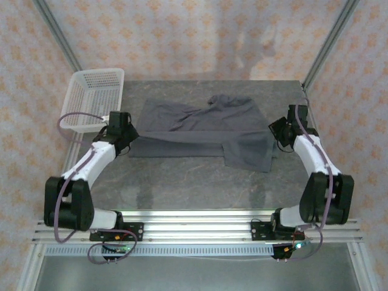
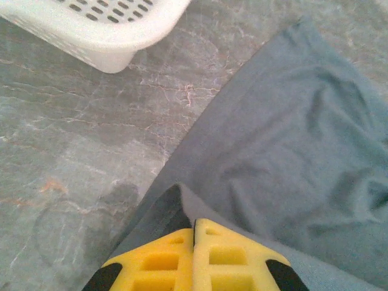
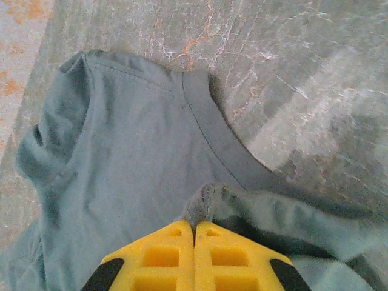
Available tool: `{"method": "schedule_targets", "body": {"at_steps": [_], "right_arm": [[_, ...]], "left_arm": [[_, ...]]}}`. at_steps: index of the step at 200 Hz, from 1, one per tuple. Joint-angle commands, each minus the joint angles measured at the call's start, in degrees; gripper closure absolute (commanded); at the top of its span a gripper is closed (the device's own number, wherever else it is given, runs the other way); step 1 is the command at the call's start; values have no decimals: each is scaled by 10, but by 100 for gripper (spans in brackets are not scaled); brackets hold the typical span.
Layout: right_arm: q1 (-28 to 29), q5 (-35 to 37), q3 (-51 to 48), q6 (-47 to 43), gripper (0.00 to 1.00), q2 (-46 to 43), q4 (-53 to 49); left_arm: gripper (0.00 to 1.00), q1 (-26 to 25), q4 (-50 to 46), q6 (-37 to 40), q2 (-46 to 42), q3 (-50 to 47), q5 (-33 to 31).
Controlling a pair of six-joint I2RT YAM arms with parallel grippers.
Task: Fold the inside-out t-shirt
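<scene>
The inside-out t-shirt is dark slate-grey cloth spread across the middle of the table, rumpled at the back. A taut fold runs between my two grippers. My left gripper pinches the shirt's left edge, its yellow fingers shut on a raised ridge of the t-shirt. At the shirt's right edge, my right gripper is shut on a bunched tuft of the t-shirt, which sticks out between the yellow fingers.
A white mesh basket stands at the table's back left corner, close to the left gripper, and its corner shows in the left wrist view. Bare marbled tabletop lies in front of the shirt. Metal frame posts rise at both back corners.
</scene>
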Motion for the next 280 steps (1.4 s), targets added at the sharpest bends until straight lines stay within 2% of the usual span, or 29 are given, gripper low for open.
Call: {"method": "schedule_targets", "body": {"at_steps": [1, 53, 76, 102, 125, 172, 205, 224, 251, 280], "right_arm": [[1, -8, 29, -22, 100, 41, 24], [0, -18, 42, -25, 100, 117, 42], [0, -22, 41, -26, 100, 105, 35], [0, -3, 46, -39, 100, 40, 5], [0, -2, 46, -48, 100, -38, -34], [0, 9, -115, -27, 100, -244, -87], [1, 21, -219, -16, 100, -395, -153], [0, 40, -239, -17, 100, -455, -187], [0, 40, -237, -13, 100, -471, -193], [0, 30, -222, -3, 100, -407, -131]], "left_arm": [[100, 5, 35, 6, 31, 20, -13], [100, 6, 41, -2, 79, 17, -26], [100, 7, 41, -3, 66, 4, -17], [100, 7, 30, -1, 0, -11, 9], [100, 7, -21, -1, -90, -13, 14], [100, 7, -128, -43, -312, -150, 49], [100, 5, -168, -102, -472, -269, 106], [100, 5, -208, -113, -540, -293, 98], [100, 5, -197, -108, -567, -282, 96], [100, 5, -156, -78, -469, -242, 84]]}}
